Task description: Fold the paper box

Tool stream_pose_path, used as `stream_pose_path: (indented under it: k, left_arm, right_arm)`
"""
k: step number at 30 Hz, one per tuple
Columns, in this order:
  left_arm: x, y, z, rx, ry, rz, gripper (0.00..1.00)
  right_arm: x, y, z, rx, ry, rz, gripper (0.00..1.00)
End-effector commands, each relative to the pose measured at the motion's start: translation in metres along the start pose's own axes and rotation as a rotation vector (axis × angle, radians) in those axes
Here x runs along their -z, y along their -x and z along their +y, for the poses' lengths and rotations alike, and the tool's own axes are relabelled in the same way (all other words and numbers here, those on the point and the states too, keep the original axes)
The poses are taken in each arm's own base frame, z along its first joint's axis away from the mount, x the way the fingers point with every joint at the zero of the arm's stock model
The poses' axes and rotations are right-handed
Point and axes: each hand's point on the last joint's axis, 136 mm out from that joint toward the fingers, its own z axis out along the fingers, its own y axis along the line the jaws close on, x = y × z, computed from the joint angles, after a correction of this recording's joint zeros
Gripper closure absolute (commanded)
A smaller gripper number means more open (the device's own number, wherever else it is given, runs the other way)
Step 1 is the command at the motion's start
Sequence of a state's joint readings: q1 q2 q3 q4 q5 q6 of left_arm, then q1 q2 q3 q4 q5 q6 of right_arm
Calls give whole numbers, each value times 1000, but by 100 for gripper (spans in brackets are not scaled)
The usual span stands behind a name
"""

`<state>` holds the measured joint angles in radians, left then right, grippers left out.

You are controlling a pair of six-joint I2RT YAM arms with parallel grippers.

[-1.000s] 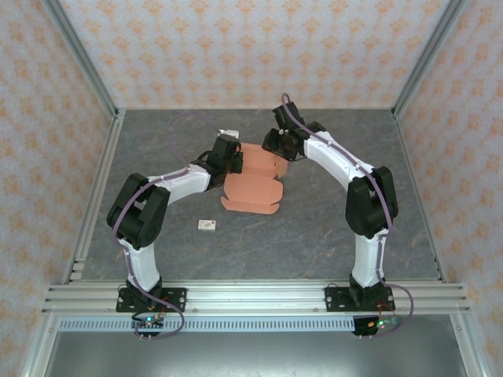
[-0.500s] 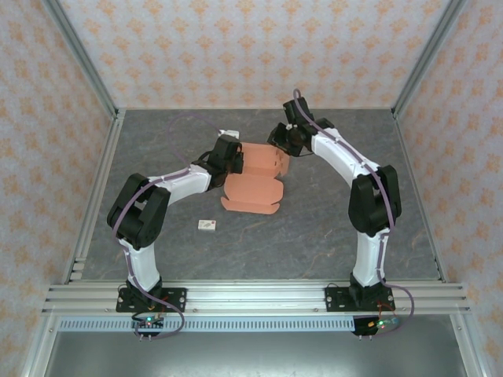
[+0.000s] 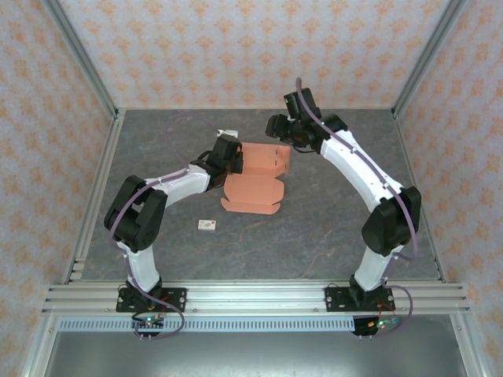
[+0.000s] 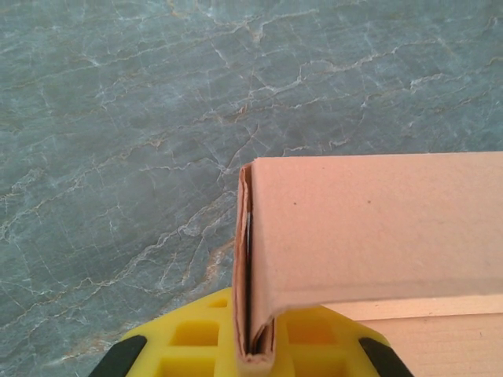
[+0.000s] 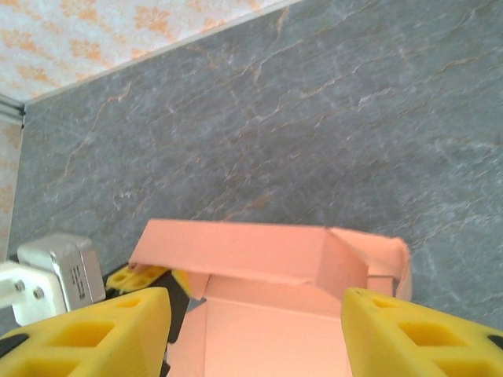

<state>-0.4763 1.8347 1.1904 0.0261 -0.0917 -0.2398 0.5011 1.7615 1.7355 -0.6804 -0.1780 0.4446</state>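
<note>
The paper box (image 3: 259, 179) is salmon-orange cardboard, half formed on the grey table, with raised walls at its far end and a flat flap toward the near side. My left gripper (image 3: 233, 161) is at the box's left wall. In the left wrist view its yellow fingers (image 4: 189, 339) are shut on the doubled cardboard wall (image 4: 253, 314). My right gripper (image 3: 277, 127) hovers above the box's far right corner. Its yellow fingers (image 5: 86, 330) stand part open, with the box (image 5: 267, 314) below them and nothing between them.
A tiny white tag (image 3: 207, 225) lies on the table to the near left of the box. Metal frame posts and patterned walls close in the table on three sides. The left wrist's silver camera block (image 5: 59, 267) sits by the box's left wall.
My right gripper has let go of the box's far right wall, opened wider and drawn back and up. The left gripper keeps its hold and has not moved.
</note>
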Motion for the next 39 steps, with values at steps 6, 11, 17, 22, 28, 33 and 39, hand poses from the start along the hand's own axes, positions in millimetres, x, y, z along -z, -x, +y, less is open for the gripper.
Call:
stream_pose_path:
  k: [6, 11, 17, 22, 28, 33, 39]
  left_arm:
    - [16, 22, 1, 34, 15, -52, 100]
    - [18, 24, 0, 34, 13, -56, 100]
    - [18, 26, 0, 37, 10, -59, 100]
    - [17, 23, 1, 28, 20, -55, 100]
    - [16, 23, 1, 36, 21, -57, 100]
    - [15, 19, 0, 38, 19, -50, 100]
    - [18, 20, 5, 34, 43, -47, 100]
  right_arm:
    - [-36, -17, -16, -49, -107, 2, 39]
    - [-57, -22, -23, -42, -150, 27, 38]
    - [-72, -30, -17, -71, -110, 60, 44]
    - [-76, -36, -14, -68, -103, 75, 51]
    - [-83, -43, -3, -134, -28, 106, 60]
    - [-81, -33, -1, -216, 32, 71, 67]
    - [-49, -14, -9, -98, -29, 3, 48]
